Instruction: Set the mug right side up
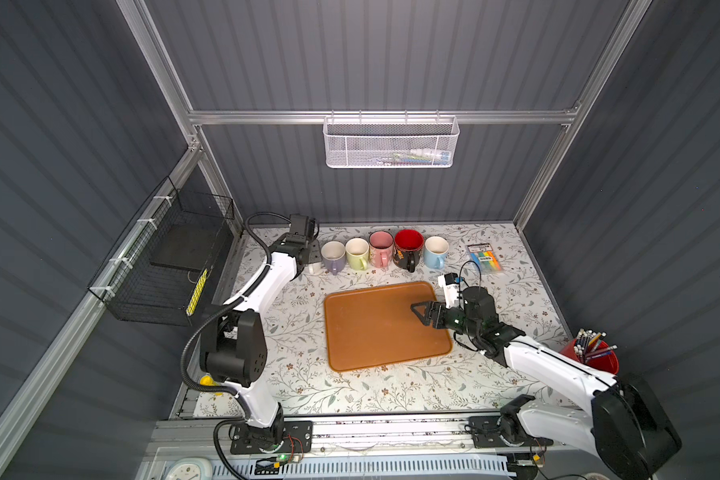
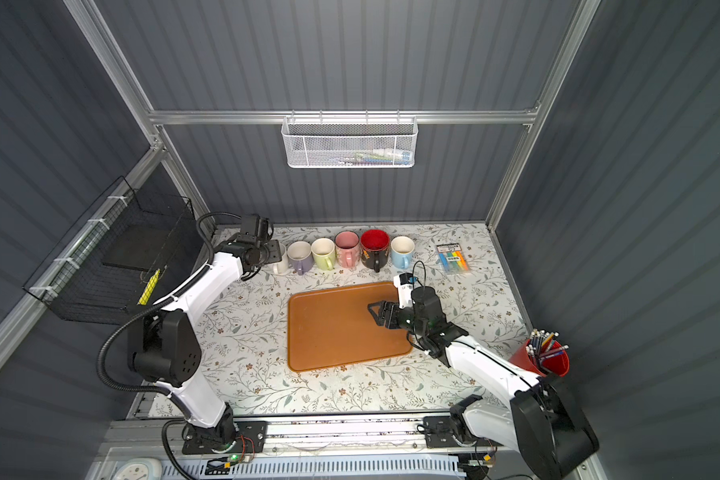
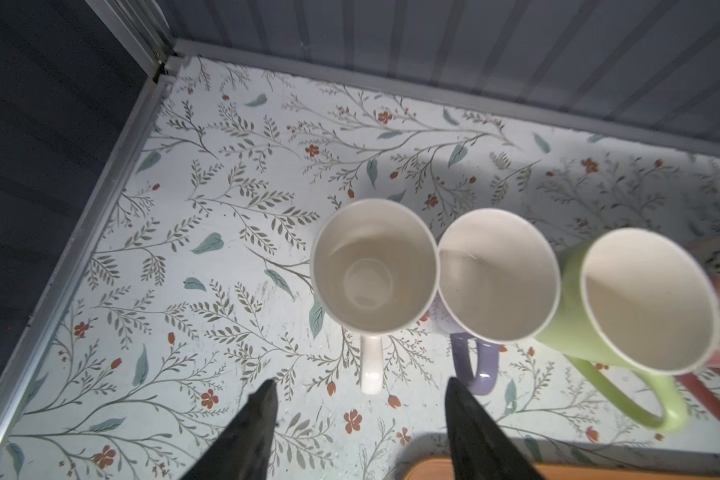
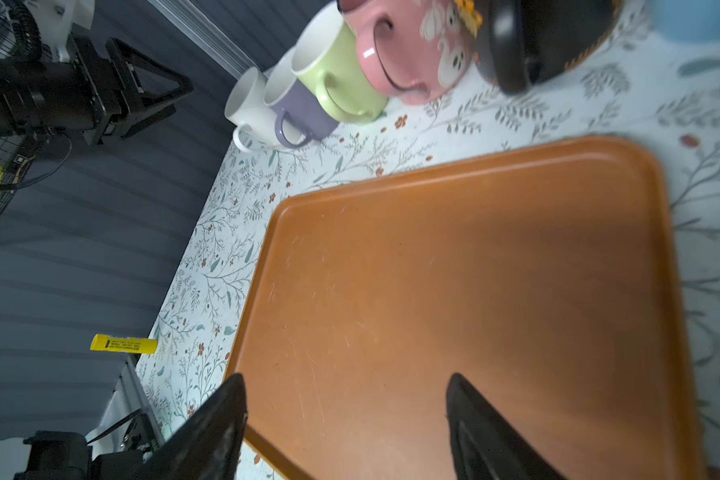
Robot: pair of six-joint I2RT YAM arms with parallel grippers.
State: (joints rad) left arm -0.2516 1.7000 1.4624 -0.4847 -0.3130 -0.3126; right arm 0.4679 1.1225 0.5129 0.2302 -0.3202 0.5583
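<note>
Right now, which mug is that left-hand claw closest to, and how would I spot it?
Find the flat orange plastic tray on the floral table; behind it, along the back wall, stands a row of six ceramic mugs. Go to the row's left end, by the open left gripper: the only all-white mug, beside a lilac mug.

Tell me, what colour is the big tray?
Orange-brown; the tray shows best in the right wrist view.

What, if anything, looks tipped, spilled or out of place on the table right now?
No mug is tipped: the white mug and the others in its row stand mouth up, and the tray is bare. Only oddity: a yellow stick stands upright at the left edge of the table.
</note>
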